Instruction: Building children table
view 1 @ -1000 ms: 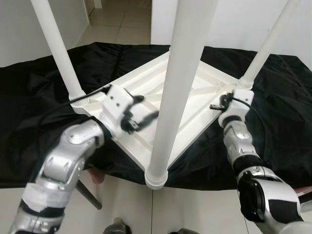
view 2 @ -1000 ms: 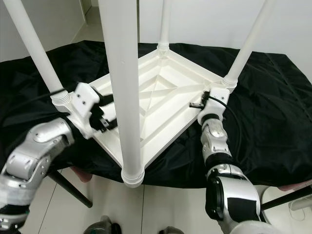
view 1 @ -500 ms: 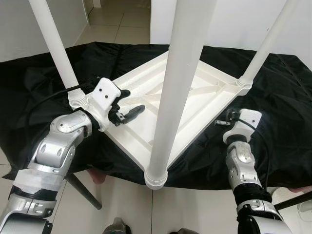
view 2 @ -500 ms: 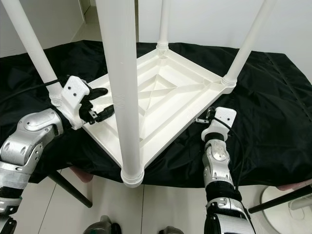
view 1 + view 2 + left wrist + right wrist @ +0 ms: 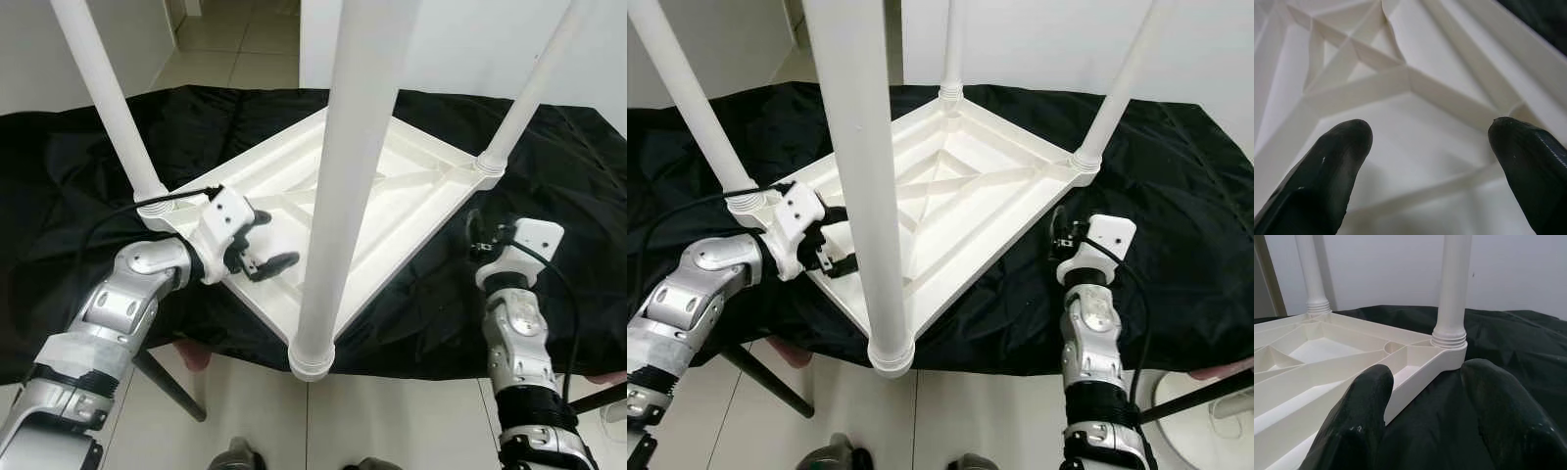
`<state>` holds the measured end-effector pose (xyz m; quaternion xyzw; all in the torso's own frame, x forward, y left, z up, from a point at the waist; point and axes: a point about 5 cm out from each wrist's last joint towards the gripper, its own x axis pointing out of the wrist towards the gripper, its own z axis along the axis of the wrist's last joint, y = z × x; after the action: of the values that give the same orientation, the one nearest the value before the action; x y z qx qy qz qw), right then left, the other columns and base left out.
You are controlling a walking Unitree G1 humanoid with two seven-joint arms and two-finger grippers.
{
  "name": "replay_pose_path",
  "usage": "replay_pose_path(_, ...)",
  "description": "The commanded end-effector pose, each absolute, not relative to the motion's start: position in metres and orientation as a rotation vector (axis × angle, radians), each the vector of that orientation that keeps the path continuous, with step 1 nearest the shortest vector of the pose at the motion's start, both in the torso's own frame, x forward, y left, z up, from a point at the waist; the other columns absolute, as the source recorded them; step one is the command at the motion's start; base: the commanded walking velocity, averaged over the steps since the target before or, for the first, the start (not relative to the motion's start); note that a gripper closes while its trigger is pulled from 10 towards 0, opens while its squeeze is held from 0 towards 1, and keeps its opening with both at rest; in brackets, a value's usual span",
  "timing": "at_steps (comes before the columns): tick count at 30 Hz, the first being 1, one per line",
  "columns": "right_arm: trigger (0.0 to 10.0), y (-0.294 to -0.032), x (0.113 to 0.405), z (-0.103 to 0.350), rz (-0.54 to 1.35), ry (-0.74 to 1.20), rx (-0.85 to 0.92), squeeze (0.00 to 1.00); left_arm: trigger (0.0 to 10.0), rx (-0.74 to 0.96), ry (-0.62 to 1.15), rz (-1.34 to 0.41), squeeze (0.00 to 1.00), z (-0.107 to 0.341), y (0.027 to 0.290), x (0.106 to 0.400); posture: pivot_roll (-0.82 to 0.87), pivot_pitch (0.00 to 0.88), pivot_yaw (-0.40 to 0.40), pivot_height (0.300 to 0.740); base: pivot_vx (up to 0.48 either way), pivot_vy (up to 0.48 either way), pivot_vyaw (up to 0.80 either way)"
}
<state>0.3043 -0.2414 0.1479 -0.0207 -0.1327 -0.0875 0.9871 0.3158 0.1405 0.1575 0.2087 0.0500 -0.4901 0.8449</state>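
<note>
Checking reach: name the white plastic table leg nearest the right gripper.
The white plastic leg at the upturned tabletop's right corner, just beyond the right gripper; the others stand further left.

All four white table legs (image 5: 345, 186) run out past the top edge — their upper ends are cut off. The nearest leg hides a strip of the upturned tabletop (image 5: 392, 196) behind it. The black cloth (image 5: 78, 176) covers whatever supports the table. Each silver arm leaves the picture at the bottom edge — the left arm (image 5: 108, 323) and the right arm (image 5: 524, 372).
</note>
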Motion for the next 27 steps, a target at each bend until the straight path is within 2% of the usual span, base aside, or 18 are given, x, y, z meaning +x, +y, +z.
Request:
replay_pose_path(1,10.0,-0.24,0.303,0.148,-0.158,-0.257,-0.038,0.0,10.0,0.519,0.186,-1.246,0.0,0.149,0.143,0.309,0.0,0.033,0.029,0.74,0.0,0.0,0.0)
replay_pose_path(6,10.0,-0.239,0.302,0.15,-0.152,-0.251,-0.039,0.0,10.0,0.514,0.245,-1.281,0.0,0.145,0.15,0.31,0.0,0.032,0.031,0.74,0.0,0.0,0.0)
replay_pose_path(11,10.0,-0.239,0.3,0.15,-0.144,-0.244,-0.049,0.0,10.0,0.586,0.277,-1.299,0.0,0.141,0.157,0.313,0.0,0.032,0.035,0.74,0.0,0.0,0.0)
replay_pose_path(19,10.0,-0.241,0.298,0.152,-0.147,-0.232,-0.049,0.0,10.0,0.637,0.245,-1.298,0.0,0.144,0.148,0.327,0.0,0.035,0.042,0.74,0.0,0.0,0.0)
replay_pose_path(27,10.0,-0.241,0.297,0.152,-0.15,-0.227,-0.051,0.0,10.0,0.644,0.251,-1.324,0.0,0.142,0.144,0.328,-0.01,0.038,0.044,0.74,0.0,0.0,0.0)
